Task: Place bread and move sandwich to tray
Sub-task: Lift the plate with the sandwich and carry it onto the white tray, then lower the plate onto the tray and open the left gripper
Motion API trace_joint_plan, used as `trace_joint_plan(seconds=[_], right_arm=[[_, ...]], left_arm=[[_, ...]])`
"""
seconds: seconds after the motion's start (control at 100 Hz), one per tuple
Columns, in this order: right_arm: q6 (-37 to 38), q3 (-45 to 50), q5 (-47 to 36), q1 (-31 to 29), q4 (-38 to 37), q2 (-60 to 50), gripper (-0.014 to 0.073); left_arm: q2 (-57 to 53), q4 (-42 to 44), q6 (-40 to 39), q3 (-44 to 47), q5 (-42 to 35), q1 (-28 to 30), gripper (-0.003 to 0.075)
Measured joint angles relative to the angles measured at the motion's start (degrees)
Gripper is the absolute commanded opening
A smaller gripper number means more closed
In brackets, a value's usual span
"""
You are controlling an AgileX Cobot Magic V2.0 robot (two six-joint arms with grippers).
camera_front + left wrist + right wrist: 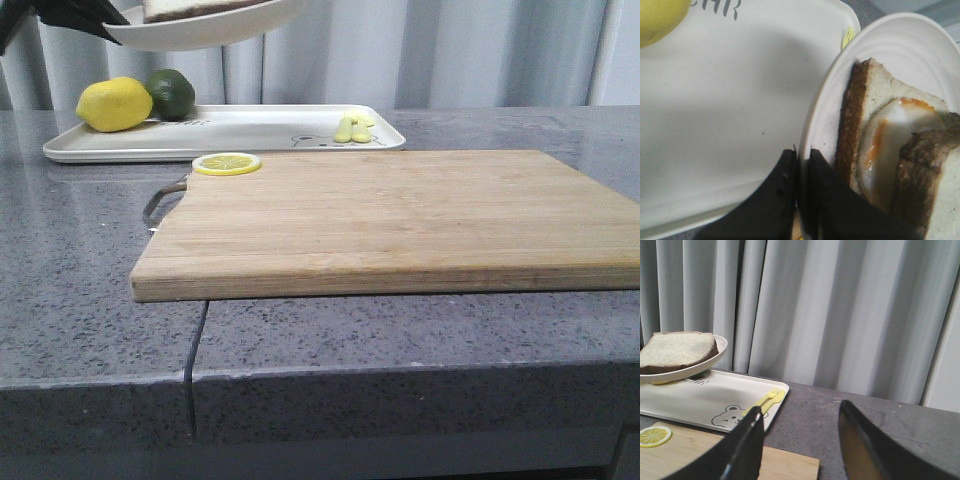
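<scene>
Keep your left pincer (800, 172) clamped on the sandwich (890, 150) plate rim (right pincer (800, 440) open, empty); lower level onto the tray (260, 128).

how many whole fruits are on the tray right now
2: a lemon and an avocado, side by side at the tray's far left end. The lemon slice lies on the board.

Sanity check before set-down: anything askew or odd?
Top bread sits skewed on the sandwich, leaving the egg exposed. Left gripper pinches only the plate's rim, held above the tray. Nothing spilled.
</scene>
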Motion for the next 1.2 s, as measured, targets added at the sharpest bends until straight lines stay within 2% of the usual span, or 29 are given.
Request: trace_joint_plan(seconds=[0.41, 0.76, 1.2], right_arm=[[0.0, 0.0, 0.0, 0.0, -0.1, 0.0, 0.0361], [0.0, 0.0, 0.0, 0.0, -0.1, 0.0, 0.0361], [0.0, 0.0, 0.0, 0.0, -0.1, 0.0, 0.0361]], left_arm=[[11.1, 6.7, -7.2, -12.7, -1.7, -3.6, -0.0020], [15.8, 7.6, -8.6, -13.9, -2.7, -5.0, -0.0020], [16.1, 12.9, -10.7, -13.9, -4.4, -5.4, -0.0020]])
